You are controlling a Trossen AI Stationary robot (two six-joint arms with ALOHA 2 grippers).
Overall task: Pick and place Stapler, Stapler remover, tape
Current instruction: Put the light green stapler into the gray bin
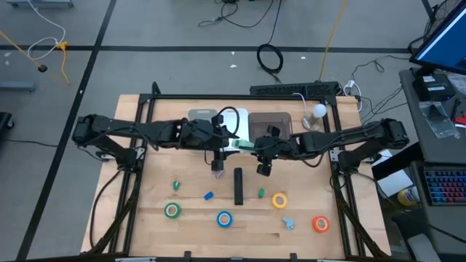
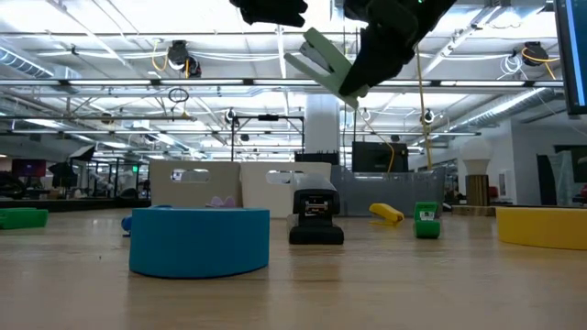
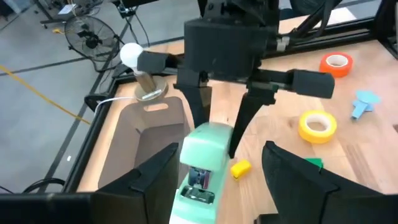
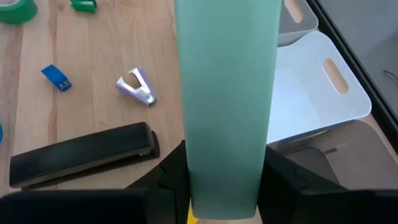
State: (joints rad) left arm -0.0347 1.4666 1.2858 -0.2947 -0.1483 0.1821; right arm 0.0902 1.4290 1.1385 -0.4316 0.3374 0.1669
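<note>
**Green stapler held in the air between both arms**

The right gripper (image 3: 217, 134) is clamping its jaws on a pale green plastic stapler (image 3: 202, 165), holding it above the wooden worktop (image 1: 145, 189) near the white bin (image 4: 311, 93). The left gripper (image 3: 217, 186) is flanking the stapler's other end, jaws spread wide and not touching it. A long black stapler (image 1: 238, 185) is lying below, with the blue tape roll (image 1: 224, 218) and yellow tape roll (image 1: 279, 200) nearby.
</note>
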